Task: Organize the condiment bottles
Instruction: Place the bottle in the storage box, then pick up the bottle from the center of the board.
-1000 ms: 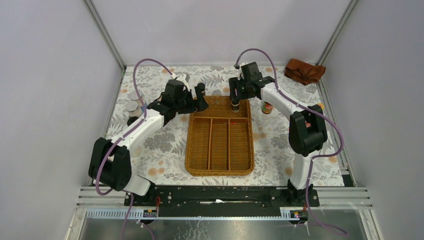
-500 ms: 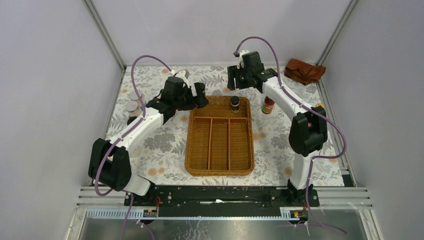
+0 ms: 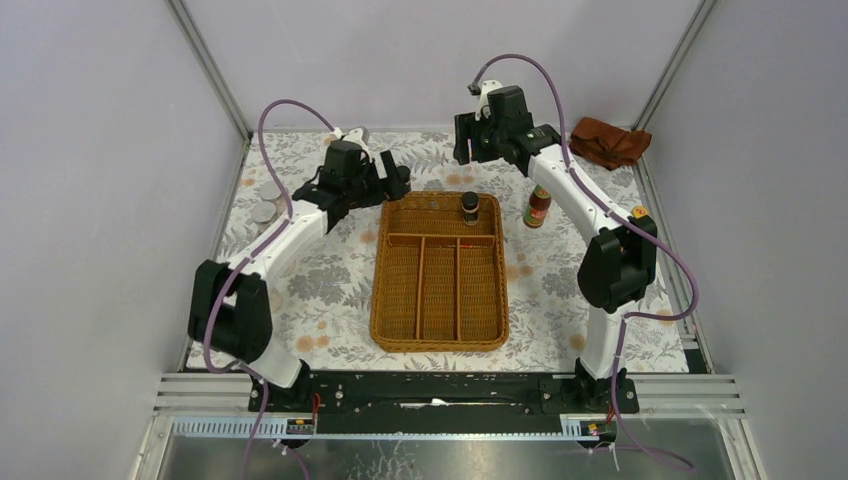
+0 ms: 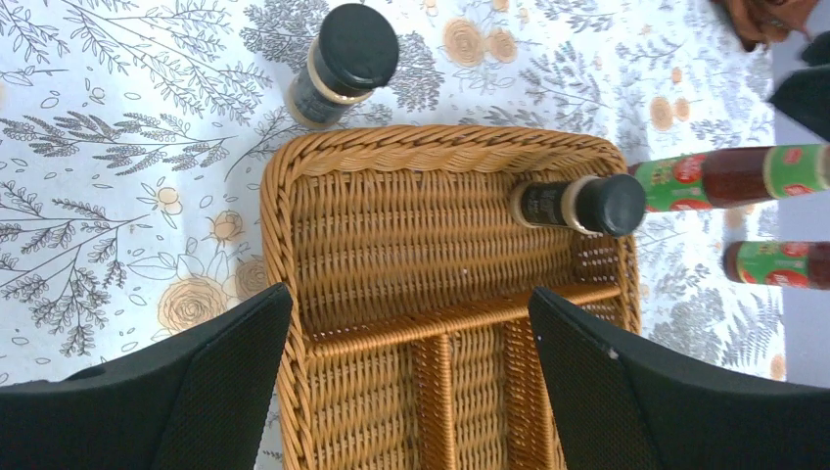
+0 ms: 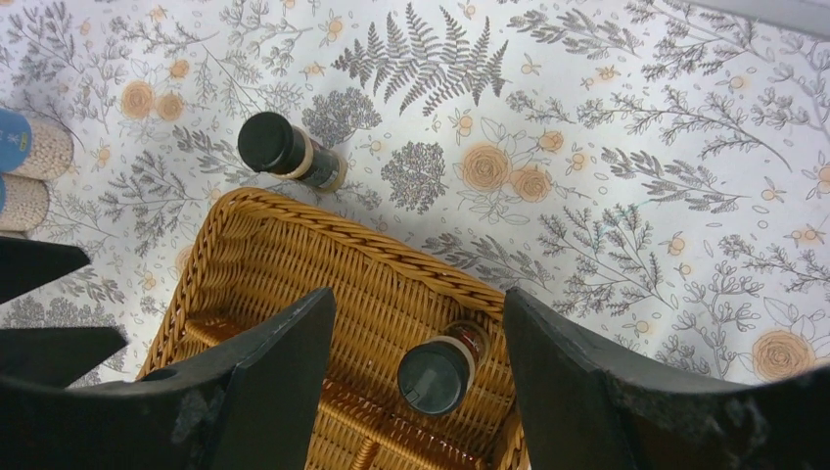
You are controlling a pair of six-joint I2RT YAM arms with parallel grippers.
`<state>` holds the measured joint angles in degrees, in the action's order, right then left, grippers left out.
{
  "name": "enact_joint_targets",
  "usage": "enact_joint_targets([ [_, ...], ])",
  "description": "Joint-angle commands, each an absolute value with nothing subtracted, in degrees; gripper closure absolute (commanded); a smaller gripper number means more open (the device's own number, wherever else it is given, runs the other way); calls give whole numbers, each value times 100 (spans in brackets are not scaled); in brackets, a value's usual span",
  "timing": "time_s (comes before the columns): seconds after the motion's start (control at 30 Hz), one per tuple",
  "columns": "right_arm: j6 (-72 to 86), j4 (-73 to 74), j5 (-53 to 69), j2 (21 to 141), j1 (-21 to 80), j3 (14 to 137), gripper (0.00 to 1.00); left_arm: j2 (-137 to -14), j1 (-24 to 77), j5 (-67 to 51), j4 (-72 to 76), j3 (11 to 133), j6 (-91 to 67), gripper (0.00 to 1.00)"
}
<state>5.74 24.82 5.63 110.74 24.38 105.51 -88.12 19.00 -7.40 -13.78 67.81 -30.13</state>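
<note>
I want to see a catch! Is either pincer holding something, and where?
Nothing is held. The left pincer and right pincer are open and empty; the tiny dark black-capped bottle stands free in the brown wicker tray.

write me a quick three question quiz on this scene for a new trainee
1. True or false: the small dark black-capped bottle inside the brown woven wicker tray stands in one of the three long compartments.
2. What does the right gripper hold? A that bottle; B nothing; C the tray's rim.
3. Where is the second dark black-capped bottle?
Key: 1 false, it stands in the wide far compartment. 2 B, the jaws are open. 3 On the floral tablecloth, just beyond the tray's far edge.
</note>
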Motion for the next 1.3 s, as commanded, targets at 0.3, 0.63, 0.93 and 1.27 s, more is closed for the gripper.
enact_joint_targets([
  [0.3, 894, 1929, 394, 10462, 2470, 10351, 30, -10027, 1895, -136, -435, 7234, -2668, 8],
  [0.63, 895, 1824, 482, 10423, 2470, 10178, 30, -10567, 2137, 271, -19, 7702, -2094, 9],
  [0.93, 964, 1813, 570, 10667, 2470, 10503, 31, -10932, 2257, 455, 206, 7832, -1811, 10],
  [1.27, 976, 1819, 606, 10852, 2465, 10728, 31, -11204, 2320, 897, 581, 7891, -1518, 11],
])
